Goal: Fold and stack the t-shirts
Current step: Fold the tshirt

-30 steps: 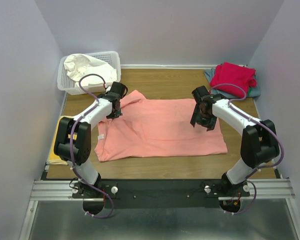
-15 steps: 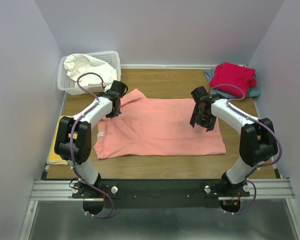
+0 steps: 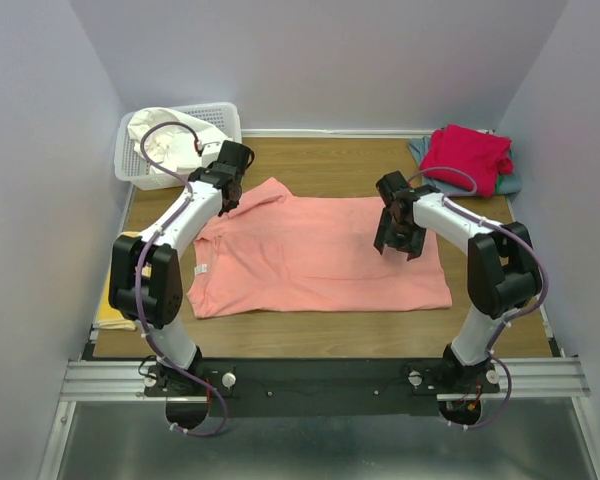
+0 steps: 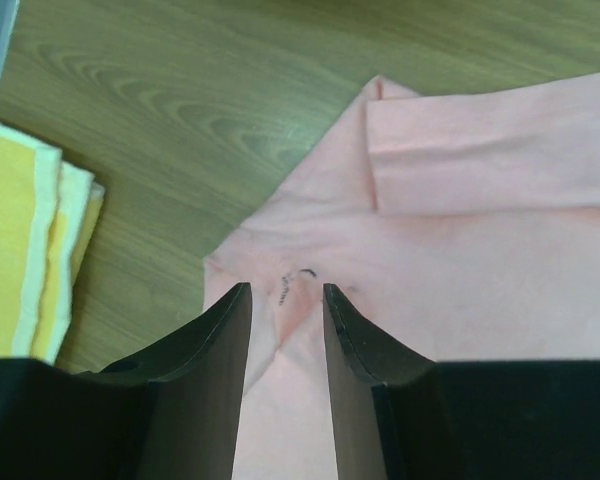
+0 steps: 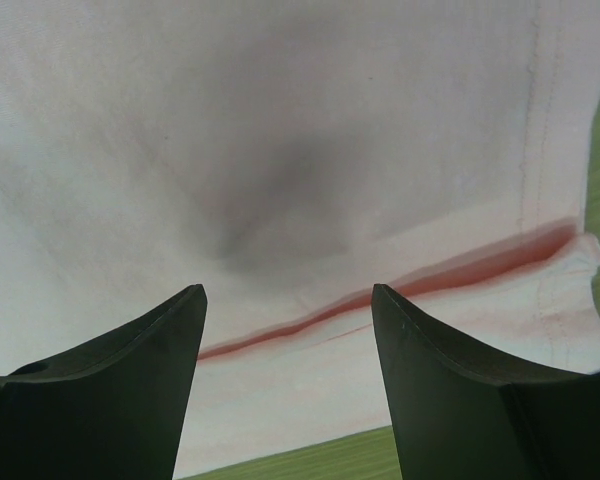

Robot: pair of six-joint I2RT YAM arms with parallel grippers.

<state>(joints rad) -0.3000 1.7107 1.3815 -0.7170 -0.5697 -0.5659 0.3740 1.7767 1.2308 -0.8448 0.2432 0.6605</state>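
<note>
A large salmon-pink t-shirt (image 3: pixel 320 255) lies spread flat in the middle of the table, its collar at the back left. My left gripper (image 3: pixel 227 188) hovers over that collar corner, jaws parted. In the left wrist view the cloth (image 4: pixel 460 250) lies loose under the left gripper (image 4: pixel 285 300), with a small pinched ridge in it. My right gripper (image 3: pixel 395 238) stands open above the shirt's right part. The right wrist view shows the right gripper (image 5: pixel 288 300) over a folded hem (image 5: pixel 400 290). A crimson-red t-shirt (image 3: pixel 467 155) rests on a grey-blue one (image 3: pixel 510 183) at the back right. A white t-shirt (image 3: pixel 165 135) fills the basket.
The white lattice basket (image 3: pixel 225 115) stands at the back left corner. A yellow folded cloth (image 3: pixel 108 295) lies at the table's left edge, also seen as the yellow cloth (image 4: pixel 20 250) in the left wrist view. Walls close in on both sides and behind.
My left gripper has opened and let go of the pink shirt's collar corner, drawing back toward the basket. The right gripper has shifted slightly back and left, still open.
</note>
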